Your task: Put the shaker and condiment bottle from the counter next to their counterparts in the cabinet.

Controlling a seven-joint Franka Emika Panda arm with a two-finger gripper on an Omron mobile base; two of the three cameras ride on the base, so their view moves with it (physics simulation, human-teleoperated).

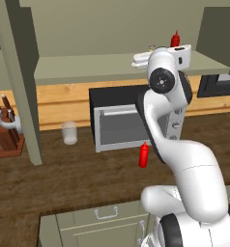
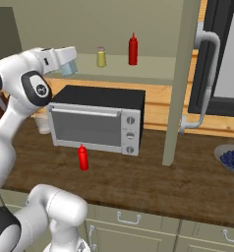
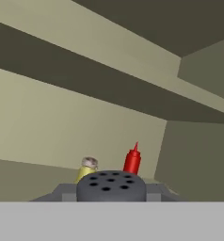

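Right base view: shaker seemingly gripped.

**A rendered home kitchen**

A black toaster oven is sitting on a dark wood-plank counter above olive-grey drawers. A knife block is standing at one end, a bowl of blueberries at the other, and a wall cabinet is hanging overhead.

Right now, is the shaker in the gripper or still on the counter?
In the gripper: the shaker hangs at the hand's tip above the microwave, off the counter; the hand view has its perforated grey cap between the fingers.
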